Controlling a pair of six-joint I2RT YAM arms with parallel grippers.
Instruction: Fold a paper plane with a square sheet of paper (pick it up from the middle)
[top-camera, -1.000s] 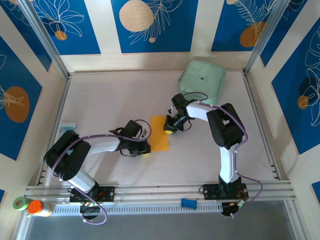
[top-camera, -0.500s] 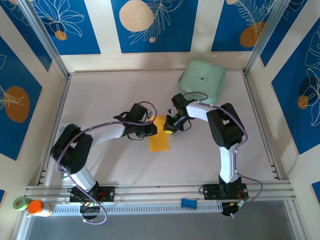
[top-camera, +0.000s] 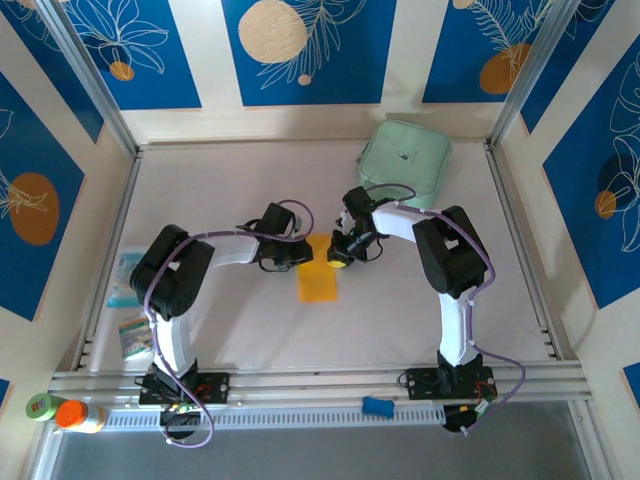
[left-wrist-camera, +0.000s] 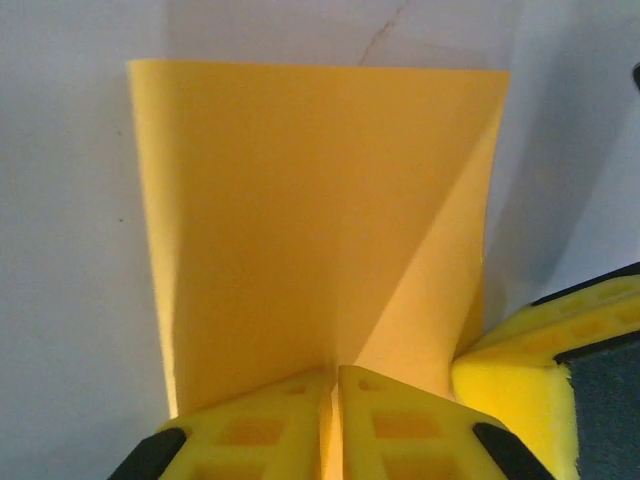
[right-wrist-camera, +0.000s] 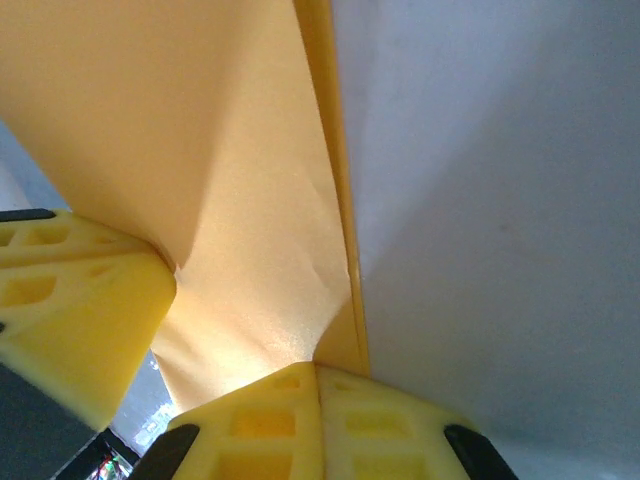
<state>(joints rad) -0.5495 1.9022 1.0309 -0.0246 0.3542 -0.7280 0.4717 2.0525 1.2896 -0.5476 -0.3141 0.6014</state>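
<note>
The sheet of paper (top-camera: 318, 280) lies near the middle of the table (top-camera: 220, 190), orange-yellow and, from above, a narrow upright rectangle rather than a full square. Its far end sits between the 2 arms, and both pincers meet it there.

The left pincer (top-camera: 302, 252) comes in from the left side of that far end. In its wrist view its 2 yellow fingers (left-wrist-camera: 260, 430) are pressed together with the paper's (left-wrist-camera: 310, 220) near edge pinched between them, and creases fan out from the pinch. One yellow finger of the right pincer (left-wrist-camera: 510, 370) sits just beside it, touching the same edge.

The right pincer (top-camera: 338, 260) comes in from the right side. In its wrist view its fingers (right-wrist-camera: 250, 425) are likewise clamped together on the paper (right-wrist-camera: 200, 160), whose folded edge runs straight down into the pinch. A finger of the left pincer (right-wrist-camera: 80, 310) shows at the left, against the sheet.

A mint-green case (top-camera: 405, 162) rests at the far right of the table, well apart from the paper. 2 small printed packets (top-camera: 127, 276) (top-camera: 134, 337) lie along the table's left edge.
</note>
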